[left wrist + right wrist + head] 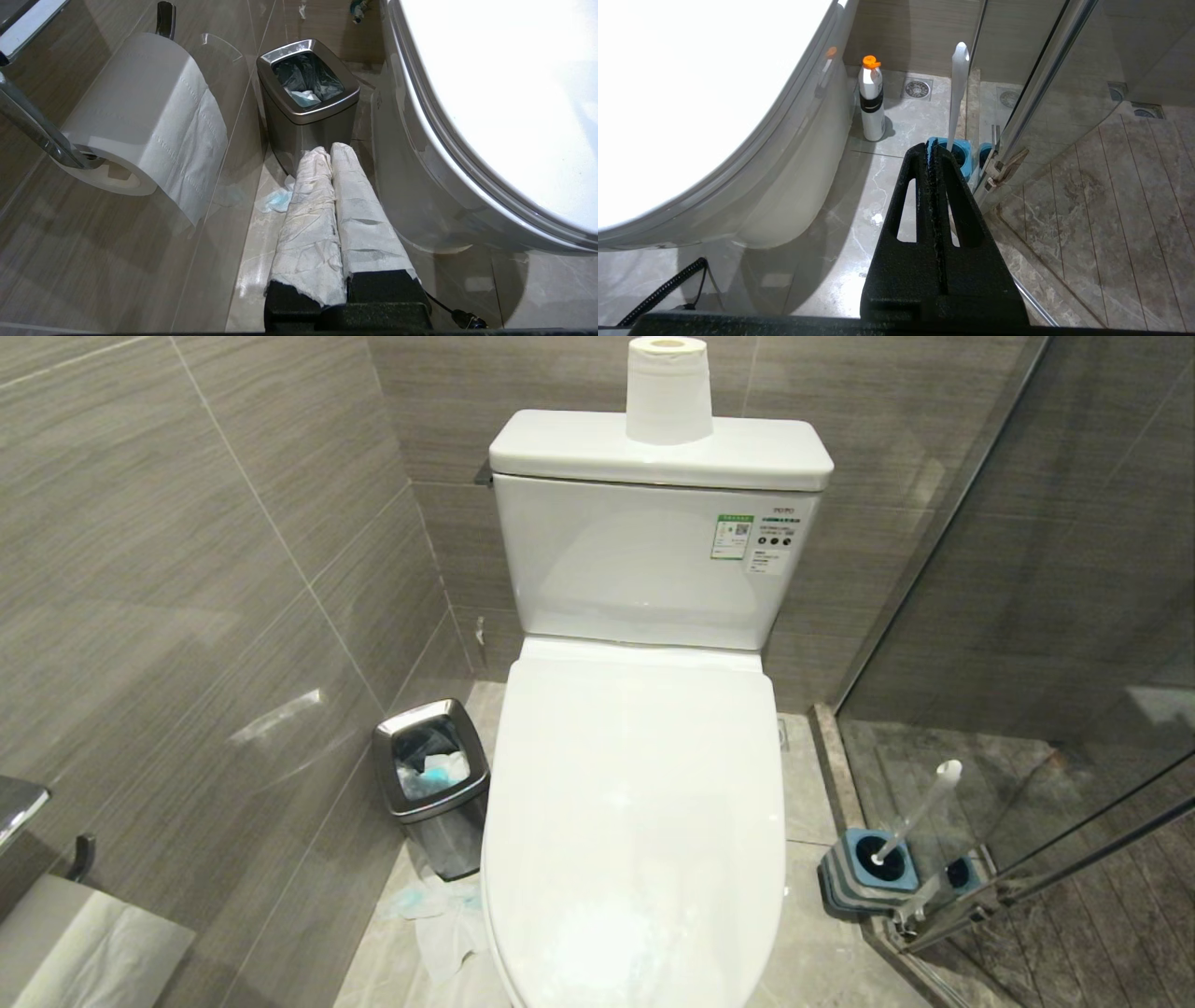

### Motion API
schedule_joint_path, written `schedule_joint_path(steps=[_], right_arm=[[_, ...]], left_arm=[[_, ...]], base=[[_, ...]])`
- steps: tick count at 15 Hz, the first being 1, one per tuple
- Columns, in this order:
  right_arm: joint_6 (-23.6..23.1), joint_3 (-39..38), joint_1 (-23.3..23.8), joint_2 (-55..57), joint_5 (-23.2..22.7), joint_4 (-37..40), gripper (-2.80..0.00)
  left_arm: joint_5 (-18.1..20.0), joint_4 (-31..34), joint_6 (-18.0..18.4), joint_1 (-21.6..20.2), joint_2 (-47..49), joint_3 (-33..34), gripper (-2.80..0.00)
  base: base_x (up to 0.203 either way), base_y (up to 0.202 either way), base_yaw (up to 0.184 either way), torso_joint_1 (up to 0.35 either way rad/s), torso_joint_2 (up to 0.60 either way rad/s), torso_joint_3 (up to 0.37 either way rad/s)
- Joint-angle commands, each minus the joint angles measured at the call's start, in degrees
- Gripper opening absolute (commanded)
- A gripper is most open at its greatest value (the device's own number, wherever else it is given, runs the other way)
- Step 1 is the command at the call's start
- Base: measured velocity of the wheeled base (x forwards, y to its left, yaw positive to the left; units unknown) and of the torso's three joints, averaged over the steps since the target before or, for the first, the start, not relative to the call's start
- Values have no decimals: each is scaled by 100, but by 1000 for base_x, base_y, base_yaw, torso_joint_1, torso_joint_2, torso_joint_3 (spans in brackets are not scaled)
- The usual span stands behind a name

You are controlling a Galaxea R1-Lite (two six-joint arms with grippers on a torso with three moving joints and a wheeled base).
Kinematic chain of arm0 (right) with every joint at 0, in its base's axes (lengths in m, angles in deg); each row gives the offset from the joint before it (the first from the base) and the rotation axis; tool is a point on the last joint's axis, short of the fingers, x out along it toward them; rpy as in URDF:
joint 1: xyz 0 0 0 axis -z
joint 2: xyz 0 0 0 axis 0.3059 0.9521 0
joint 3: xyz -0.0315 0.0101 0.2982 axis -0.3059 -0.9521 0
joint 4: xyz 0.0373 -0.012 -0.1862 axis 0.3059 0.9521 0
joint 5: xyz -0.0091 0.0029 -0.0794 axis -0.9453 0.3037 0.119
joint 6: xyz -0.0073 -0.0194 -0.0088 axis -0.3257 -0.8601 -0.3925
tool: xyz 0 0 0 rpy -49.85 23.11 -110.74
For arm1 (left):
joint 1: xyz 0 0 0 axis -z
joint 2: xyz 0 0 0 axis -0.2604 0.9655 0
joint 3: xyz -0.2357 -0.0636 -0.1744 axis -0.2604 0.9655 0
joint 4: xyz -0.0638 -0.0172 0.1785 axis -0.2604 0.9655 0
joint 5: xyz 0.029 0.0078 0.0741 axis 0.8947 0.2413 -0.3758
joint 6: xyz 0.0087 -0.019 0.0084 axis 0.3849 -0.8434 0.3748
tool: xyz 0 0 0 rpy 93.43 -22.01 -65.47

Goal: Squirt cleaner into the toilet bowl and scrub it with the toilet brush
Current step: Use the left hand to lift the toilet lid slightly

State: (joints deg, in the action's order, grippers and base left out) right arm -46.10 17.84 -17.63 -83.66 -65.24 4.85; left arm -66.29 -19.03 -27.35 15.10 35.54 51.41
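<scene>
Lid (635, 803) is down over the bowl, so nothing goes in till it's lifted; no cleaner seen in the bowl or on the lid.

Key relation: the brush (910, 821) stands in its blue holder (864, 873) on the floor at approx 3 o'clock of the toilet, hard against the glass door. In the R wrist view the R claw (933, 151) points straight at it, handle (957, 93) rising at 12 o'clock just past the tips. Handle's long axis is near upright, leaning toward the glass. R arm is clearly the nearer one. A spray bottle (871, 100) w/ orange cap stands at approx 11 o'clock of that claw, beside the toilet base, well apart from the brush.

R claw: closed, nothing in it. L claw (329, 151): closed, empty, fingers wrapped in white paper, aimed at the bin (306, 88) on the toilet's other side.

Count: 1 brush, 1 holder, 1 bottle, 1 bin, 2 paper rolls (1 on tank (667, 387), 1 on wall (140, 121)).
</scene>
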Motion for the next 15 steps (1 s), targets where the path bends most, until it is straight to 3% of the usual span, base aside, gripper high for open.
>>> schedule_joint_path(steps=[1, 15], right_arm=[[1, 0, -1, 9, 2, -1, -280], [1, -8, -1, 9, 2, -1, -280]], left_arm=[[-2, 0, 0, 0, 9, 9, -280], [-3, 0, 9, 0, 9, 9, -280]], base=[[0, 0, 0, 0, 0, 0], [0, 0, 0, 0, 0, 0]])
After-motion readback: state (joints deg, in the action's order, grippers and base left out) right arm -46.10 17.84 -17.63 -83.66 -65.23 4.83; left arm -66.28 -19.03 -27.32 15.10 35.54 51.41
